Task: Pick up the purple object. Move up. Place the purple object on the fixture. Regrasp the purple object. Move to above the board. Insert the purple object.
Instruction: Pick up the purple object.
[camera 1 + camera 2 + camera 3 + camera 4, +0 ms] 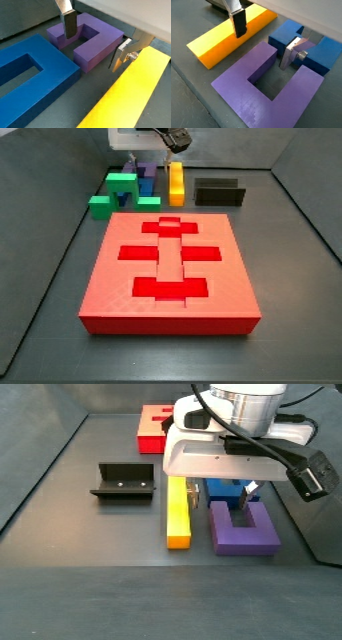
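tool (261,42) open, low over purple object (271,92), one finger (68,25) in its slot | blue block (33,75), yellow bar (228,37) flanking | fixture (123,482) apart | no readable writing

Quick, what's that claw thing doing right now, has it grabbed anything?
Gripper: open, holding nothing; its fingers straddle one prong of the purple object, not yet closed on it.

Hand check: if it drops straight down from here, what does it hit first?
Most likely the purple object. The open hand straddles one prong; in a wrist view one finger is over the slot, the other outside. Depth is unclear.
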